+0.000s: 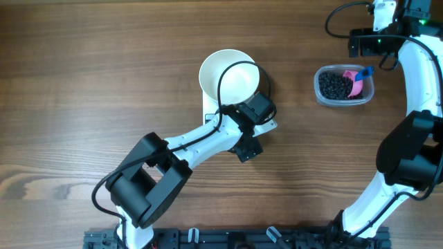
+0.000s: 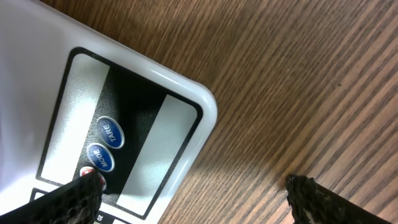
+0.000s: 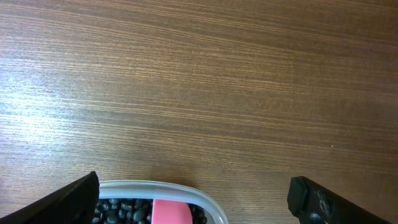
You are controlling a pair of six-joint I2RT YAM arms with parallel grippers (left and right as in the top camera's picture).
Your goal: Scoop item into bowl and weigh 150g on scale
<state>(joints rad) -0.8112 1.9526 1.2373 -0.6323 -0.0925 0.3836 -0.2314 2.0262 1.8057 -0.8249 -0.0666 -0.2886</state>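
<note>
Wooden table (image 1: 104,69) held the white bowl (image 1: 228,77) sitting on the scale (image 2: 93,74) near the middle, and the left gripper (image 2: 193,186) hung over the scale's front corner by the TARE button (image 2: 112,132), its jaws spread wide and gripping nothing. The black beans (image 1: 334,86) lay in a clear plastic tub (image 1: 319,88) well to the right of the bowl, with a pink scoop (image 1: 356,83) resting among them. The right gripper (image 3: 194,190) hovered just beyond the tub's rim, likewise wide open and empty.

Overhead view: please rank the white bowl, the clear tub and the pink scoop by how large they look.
1. white bowl, the largest
2. clear tub, somewhat smaller
3. pink scoop, clearly the smallest, lying inside the tub
</note>
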